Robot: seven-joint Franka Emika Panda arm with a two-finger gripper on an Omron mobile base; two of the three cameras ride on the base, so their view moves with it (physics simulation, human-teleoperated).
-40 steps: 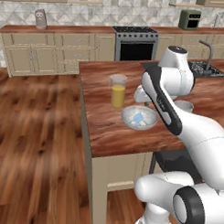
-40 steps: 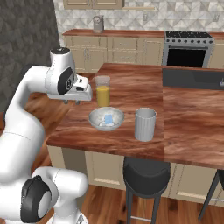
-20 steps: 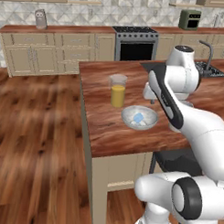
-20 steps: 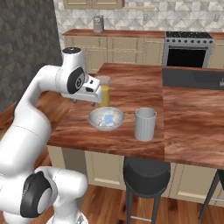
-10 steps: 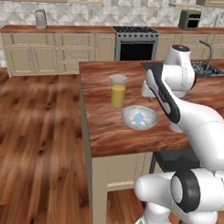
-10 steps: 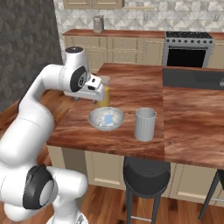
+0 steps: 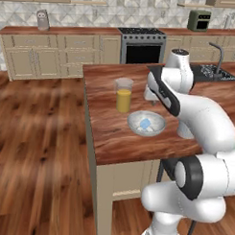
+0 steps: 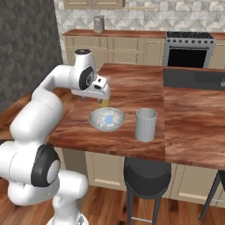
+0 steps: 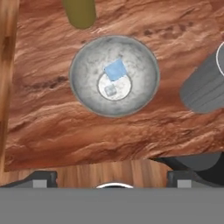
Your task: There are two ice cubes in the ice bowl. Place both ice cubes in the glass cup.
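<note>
Wooden counter (image 9: 52,113) bears ice bowl (image 9: 83,94) holding seemingly two ice cubes (image 9: 115,70)

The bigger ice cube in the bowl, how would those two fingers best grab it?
Probably from straight above: the ice cube lies low inside the ice bowl, whose rim blocks any sideways approach. Pinch two opposite flat faces, turning the fingers to match its skewed square.

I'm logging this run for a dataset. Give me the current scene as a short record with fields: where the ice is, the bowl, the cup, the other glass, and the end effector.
ice cubes: both in the bowl, none in the cup
bowl: on the wooden counter, between the two glasses
cup: upright beside the bowl, apart from it
juice glass: upright, orange liquid inside
end effector: above the counter near the bowl, holding nothing visible; open or shut unclear
</note>
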